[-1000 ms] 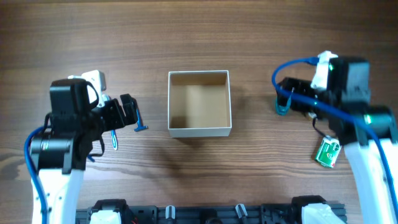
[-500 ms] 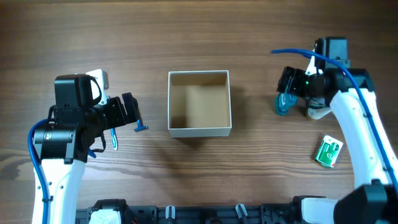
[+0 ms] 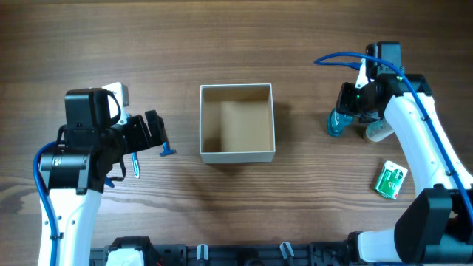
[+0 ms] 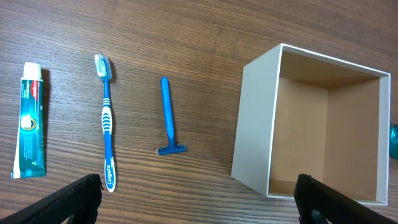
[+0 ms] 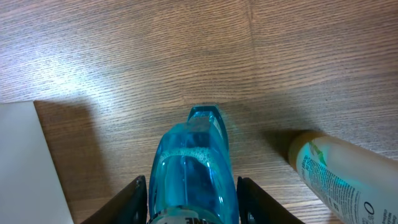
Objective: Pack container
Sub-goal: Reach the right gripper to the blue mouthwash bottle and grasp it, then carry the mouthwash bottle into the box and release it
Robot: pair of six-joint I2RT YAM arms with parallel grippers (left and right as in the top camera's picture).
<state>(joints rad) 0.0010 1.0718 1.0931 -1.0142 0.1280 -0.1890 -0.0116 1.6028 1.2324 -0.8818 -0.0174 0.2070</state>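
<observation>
Our right gripper (image 5: 193,200) is straddling the blue bottle (image 5: 191,155), with a finger just beside each flank. We cannot tell whether it is squeezing. A white bottle (image 5: 339,177) is standing close by near the right edge, and a green packet (image 3: 389,180) is lying towards the front right corner. Our left gripper (image 4: 199,202) is hanging spread wide, empty, facing the razor (image 4: 168,118), toothbrush (image 4: 107,118) and toothpaste (image 4: 29,121) towards the left edge. The container (image 3: 236,154) is sitting mid-table, empty. We are judging nothing packed and everything left to do.

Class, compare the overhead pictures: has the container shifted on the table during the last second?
No. The container stays put, its front wall equally far from the black rack at the picture's bottom edge.
</observation>
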